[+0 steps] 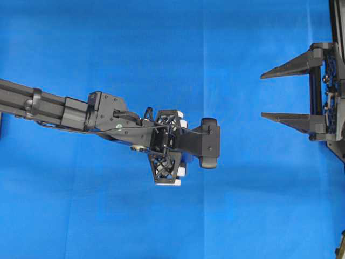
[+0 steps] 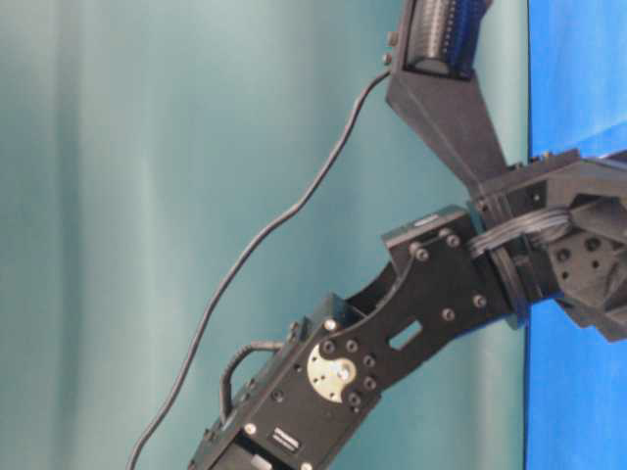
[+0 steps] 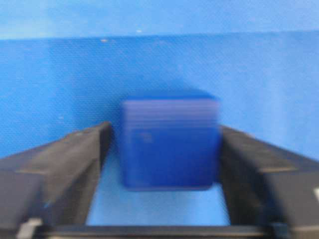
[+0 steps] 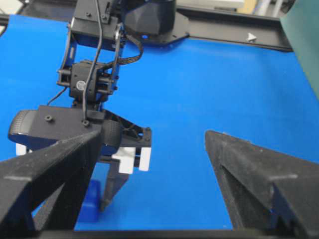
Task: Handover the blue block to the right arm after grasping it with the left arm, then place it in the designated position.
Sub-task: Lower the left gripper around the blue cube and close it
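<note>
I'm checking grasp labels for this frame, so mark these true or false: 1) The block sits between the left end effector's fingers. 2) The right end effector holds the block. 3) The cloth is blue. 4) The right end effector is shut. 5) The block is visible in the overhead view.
1) True: the block sits between the left end effector's fingers.
2) False: the right end effector holds nothing and waits apart from the block.
3) True: the cloth is bright blue.
4) False: its jaws stand wide open.
5) False: the left end effector covers it there.
</note>
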Controlling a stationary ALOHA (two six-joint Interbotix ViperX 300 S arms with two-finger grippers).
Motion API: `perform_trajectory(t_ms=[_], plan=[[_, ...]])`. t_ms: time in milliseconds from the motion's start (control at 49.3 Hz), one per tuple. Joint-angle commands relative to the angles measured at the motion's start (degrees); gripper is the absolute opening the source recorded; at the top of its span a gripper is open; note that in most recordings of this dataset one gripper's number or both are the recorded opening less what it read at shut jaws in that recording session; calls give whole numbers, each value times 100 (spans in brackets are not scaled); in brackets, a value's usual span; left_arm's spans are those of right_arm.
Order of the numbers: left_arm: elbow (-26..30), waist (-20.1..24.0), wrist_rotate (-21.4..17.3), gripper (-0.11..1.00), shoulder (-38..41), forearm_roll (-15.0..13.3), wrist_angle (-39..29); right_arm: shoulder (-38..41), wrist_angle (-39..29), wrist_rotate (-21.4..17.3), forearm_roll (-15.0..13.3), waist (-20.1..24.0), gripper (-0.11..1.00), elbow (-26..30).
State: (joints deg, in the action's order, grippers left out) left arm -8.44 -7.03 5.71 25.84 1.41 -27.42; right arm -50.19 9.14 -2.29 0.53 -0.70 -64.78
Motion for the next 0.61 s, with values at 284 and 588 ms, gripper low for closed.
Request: perform_trajectory(t_ms=[284,588], plan=[[114,-26,26,49,-97,-9,-202,35,26,-9,18,-26,96,123],[158,-70,18,49,-264,-18,-316,35,18,-9,18,-26,97,132]])
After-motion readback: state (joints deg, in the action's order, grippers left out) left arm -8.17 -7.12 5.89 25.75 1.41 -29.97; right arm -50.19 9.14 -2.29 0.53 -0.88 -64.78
